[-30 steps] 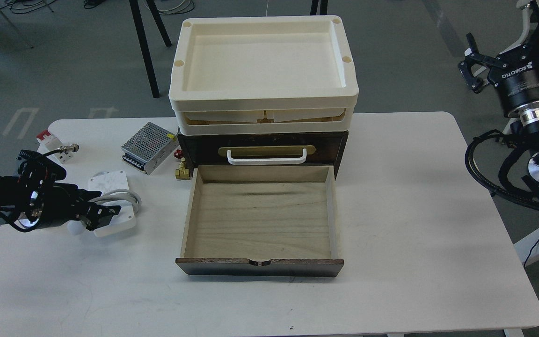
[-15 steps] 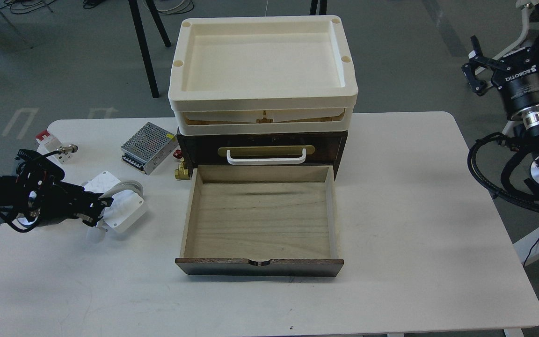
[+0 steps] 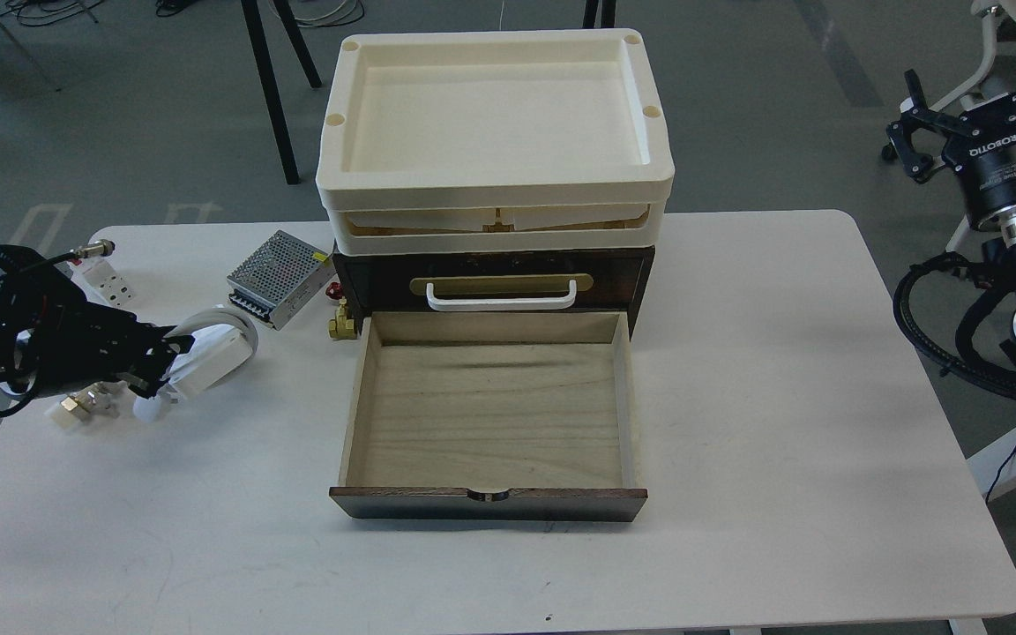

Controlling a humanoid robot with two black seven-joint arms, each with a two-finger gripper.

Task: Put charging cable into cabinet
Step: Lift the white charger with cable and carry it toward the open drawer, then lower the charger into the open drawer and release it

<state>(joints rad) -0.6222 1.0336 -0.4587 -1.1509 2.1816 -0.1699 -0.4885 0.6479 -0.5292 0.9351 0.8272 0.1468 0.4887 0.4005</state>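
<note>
The charging cable (image 3: pixel 206 363), a white power brick with a grey cord looped over it, is held tilted on edge above the table at the left. Its small white plug (image 3: pixel 146 411) hangs below. My left gripper (image 3: pixel 164 366) is shut on the brick's near end. The cabinet (image 3: pixel 495 280) stands at the table's back centre, with cream trays (image 3: pixel 495 132) on top. Its light-wood drawer (image 3: pixel 490 414) is pulled out and empty, to the right of the cable. My right gripper (image 3: pixel 967 110) is open and empty, off the table at the far right.
A perforated metal power-supply box (image 3: pixel 279 273) lies behind the cable. A white socket block sits at the far left. A brass fitting (image 3: pixel 342 324) lies by the drawer's back left corner. A small brass part (image 3: pixel 76 407) lies under my left arm.
My left gripper has lifted the power brick off the table, tipped it on edge and drawn back slightly left. My right arm has drifted right.
</note>
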